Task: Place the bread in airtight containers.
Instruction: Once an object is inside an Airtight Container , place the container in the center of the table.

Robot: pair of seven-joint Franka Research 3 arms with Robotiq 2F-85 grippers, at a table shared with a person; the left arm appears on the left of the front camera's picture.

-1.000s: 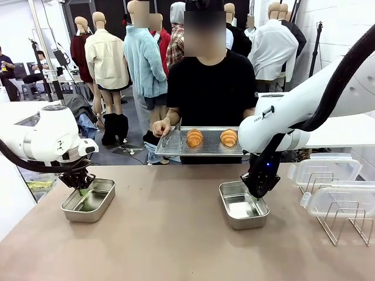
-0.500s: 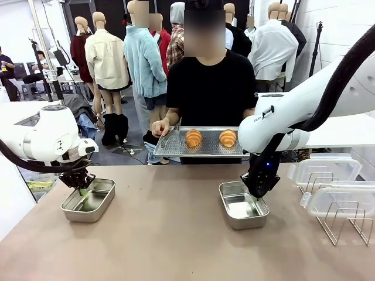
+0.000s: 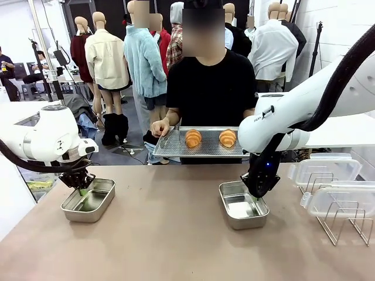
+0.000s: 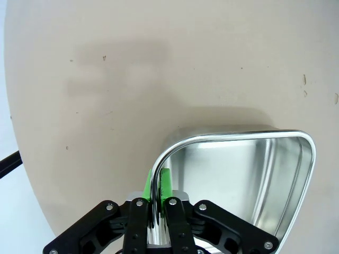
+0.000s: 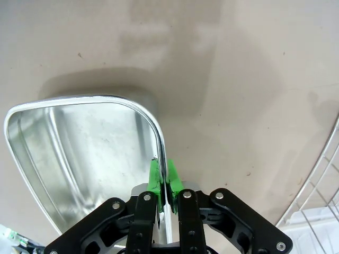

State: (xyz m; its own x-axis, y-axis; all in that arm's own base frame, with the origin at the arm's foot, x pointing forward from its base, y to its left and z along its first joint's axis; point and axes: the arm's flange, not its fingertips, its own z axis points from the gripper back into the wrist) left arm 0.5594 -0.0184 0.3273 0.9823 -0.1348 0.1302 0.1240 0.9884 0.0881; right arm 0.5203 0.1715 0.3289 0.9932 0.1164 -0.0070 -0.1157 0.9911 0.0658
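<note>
Black left tool (image 4: 157, 182) and right tool (image 5: 163, 177), green-padded and silver-screwed, tip glossy white arms (image 3: 275, 126). The person (image 3: 211, 88) wears a black T-shirt.

a wide beige worktop (image 3: 176, 234) with a matte, lightly marked surface takes up the near part of the room. beyond its far edge lies a grey floor (image 3: 126, 153) with dark cables (image 3: 132, 151) on it. at the far right rises a white wall (image 3: 345, 23), a black stand (image 3: 317, 47) beside it. the light is bright and even.
</note>
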